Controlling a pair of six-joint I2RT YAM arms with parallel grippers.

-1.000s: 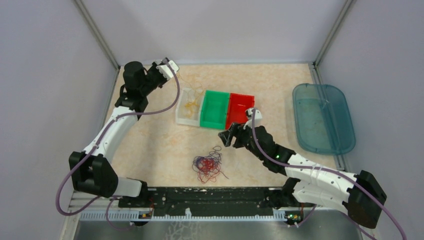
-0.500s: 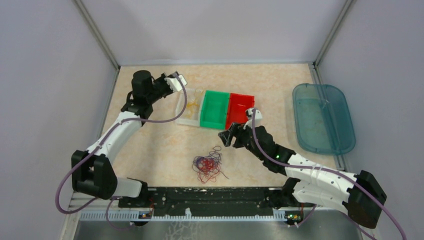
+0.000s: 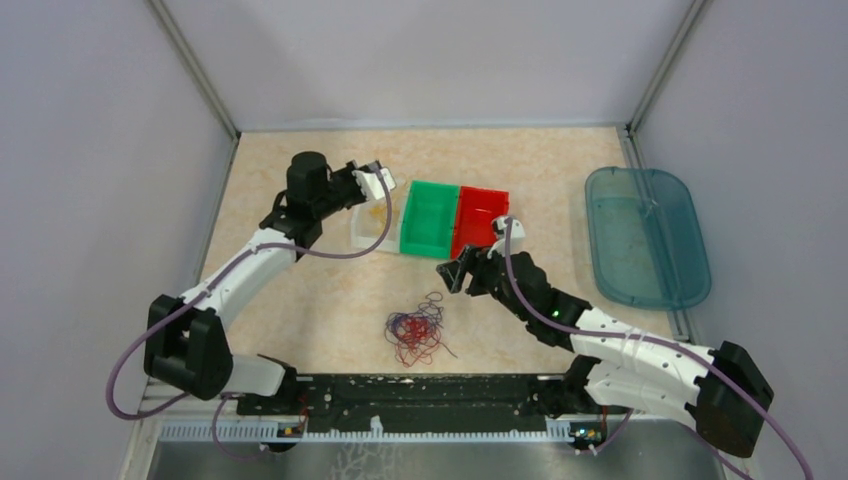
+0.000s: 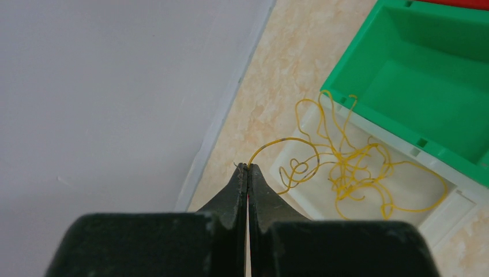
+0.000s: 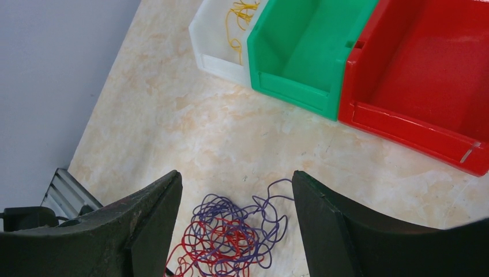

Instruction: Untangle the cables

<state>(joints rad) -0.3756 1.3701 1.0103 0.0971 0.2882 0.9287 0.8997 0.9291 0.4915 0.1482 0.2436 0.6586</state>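
Note:
A tangle of red and purple cables (image 3: 415, 330) (image 5: 236, 236) lies on the table in front of the bins. A yellow cable (image 4: 346, 167) (image 3: 378, 212) (image 5: 239, 17) is piled loosely in the white bin (image 3: 365, 238) (image 4: 455, 199). One end of it rises to my left gripper (image 4: 248, 167) (image 3: 378, 182), which is shut on that end above the bin's far left corner. My right gripper (image 5: 236, 176) (image 3: 450, 275) hangs open above and just behind the tangle, with nothing between its fingers.
A green bin (image 3: 430, 215) and a red bin (image 3: 480, 215) stand side by side to the right of the white one, and both look empty. A teal tray (image 3: 645, 235) lies at the far right. Walls close in the table at the back and sides.
My left arm has swung right from the back-left corner to over the white bin, carrying the yellow cable's end. The right arm and the tangle have not moved.

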